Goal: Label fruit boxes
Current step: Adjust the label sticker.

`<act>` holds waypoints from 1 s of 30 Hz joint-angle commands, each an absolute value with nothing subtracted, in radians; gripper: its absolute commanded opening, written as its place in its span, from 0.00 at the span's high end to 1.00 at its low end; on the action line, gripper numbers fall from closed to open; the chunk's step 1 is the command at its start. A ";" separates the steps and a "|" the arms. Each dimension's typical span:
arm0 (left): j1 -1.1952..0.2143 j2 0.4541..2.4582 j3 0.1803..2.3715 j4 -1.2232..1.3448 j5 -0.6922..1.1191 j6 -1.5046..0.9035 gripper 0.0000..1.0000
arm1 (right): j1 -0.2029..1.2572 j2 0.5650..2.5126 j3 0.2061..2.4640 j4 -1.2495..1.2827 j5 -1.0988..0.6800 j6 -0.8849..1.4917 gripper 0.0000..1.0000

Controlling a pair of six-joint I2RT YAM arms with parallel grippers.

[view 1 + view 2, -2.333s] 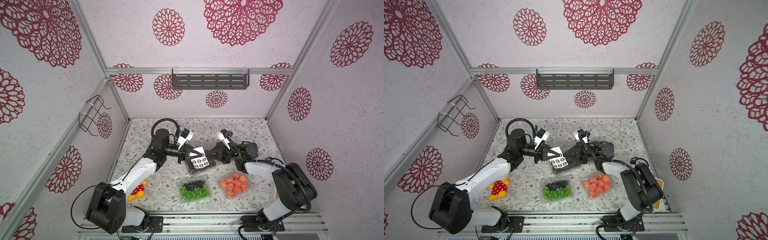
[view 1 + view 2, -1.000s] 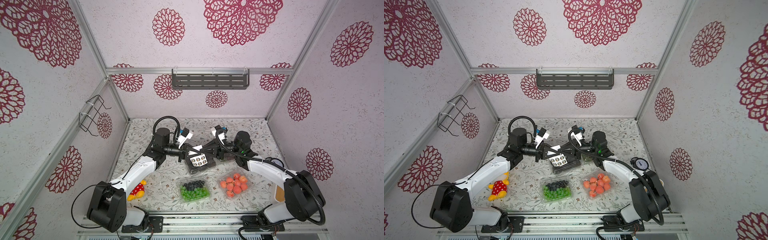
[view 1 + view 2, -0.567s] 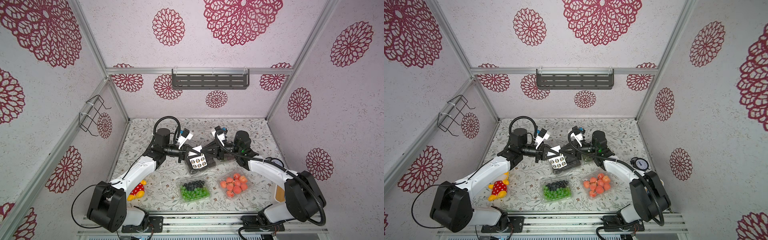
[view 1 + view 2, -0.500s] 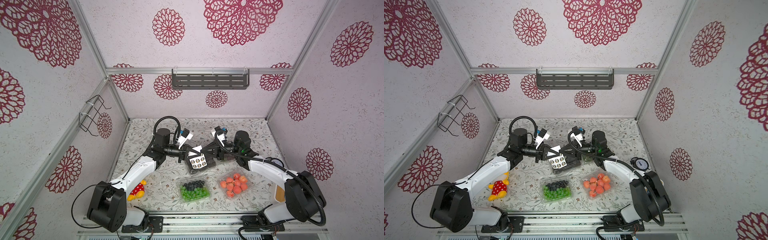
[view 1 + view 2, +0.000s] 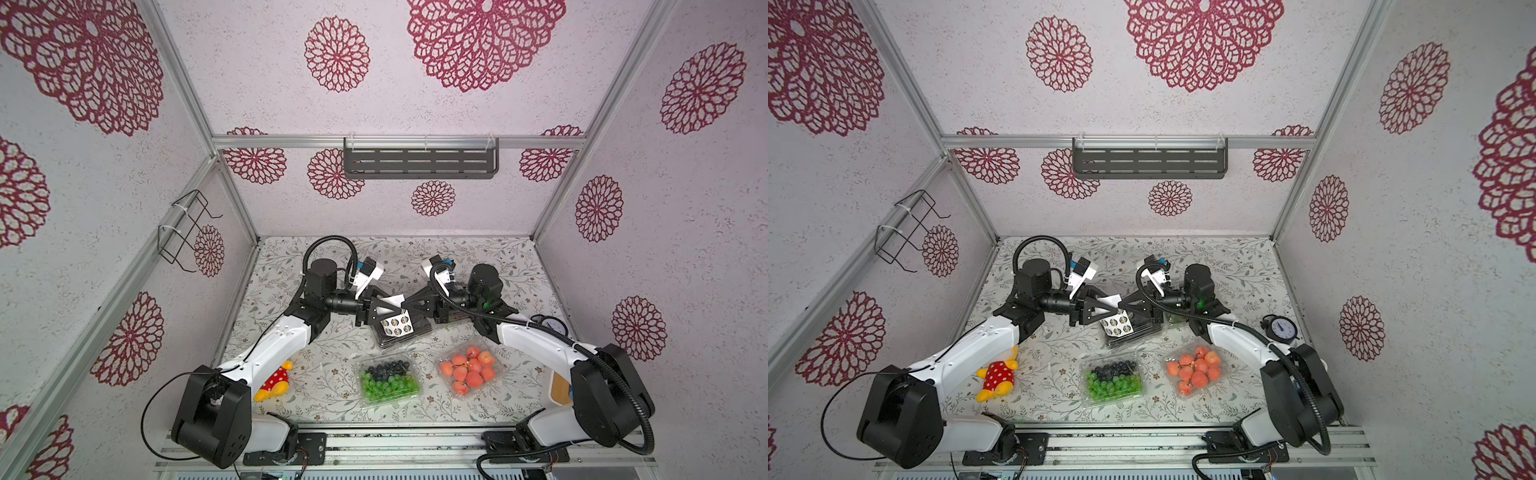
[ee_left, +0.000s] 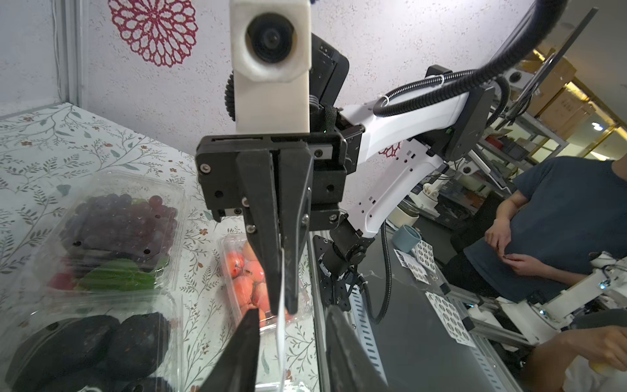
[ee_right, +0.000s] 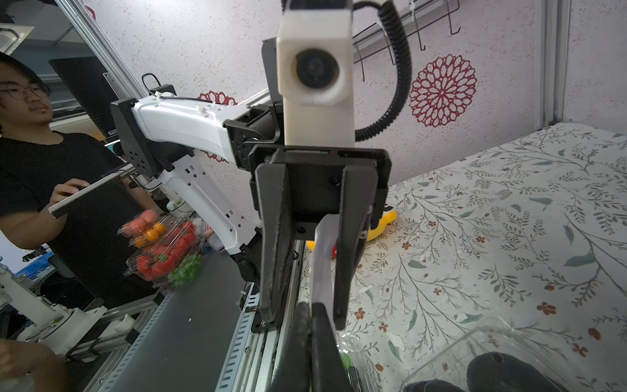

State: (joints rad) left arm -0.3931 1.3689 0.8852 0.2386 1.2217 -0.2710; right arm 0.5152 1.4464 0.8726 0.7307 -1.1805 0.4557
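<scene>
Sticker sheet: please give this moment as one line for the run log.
sticker sheet: held over black-fruit box | right gripper: shut on sheet | left gripper: open, sheet between jaws

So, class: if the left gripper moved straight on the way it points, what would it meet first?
The white sticker sheet, which sits edge-on between the open jaws of the left gripper. Just beyond are the tips of the right gripper, shut on that sheet. The gap is unclear.
</scene>
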 commanded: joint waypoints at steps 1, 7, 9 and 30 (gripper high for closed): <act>-0.380 1.348 0.867 0.324 1.233 -0.300 0.71 | 0.508 1.417 0.869 0.830 -1.182 0.497 1.00; -0.380 1.345 0.824 0.368 1.236 -0.322 0.78 | 0.506 1.412 0.860 0.861 -1.165 0.527 1.00; -0.380 1.337 0.821 0.368 1.239 -0.322 0.82 | 0.505 1.410 0.856 0.862 -1.161 0.528 1.00; -0.364 1.342 0.827 0.387 1.251 -0.344 1.00 | 0.496 1.450 0.846 0.950 -1.226 0.600 0.75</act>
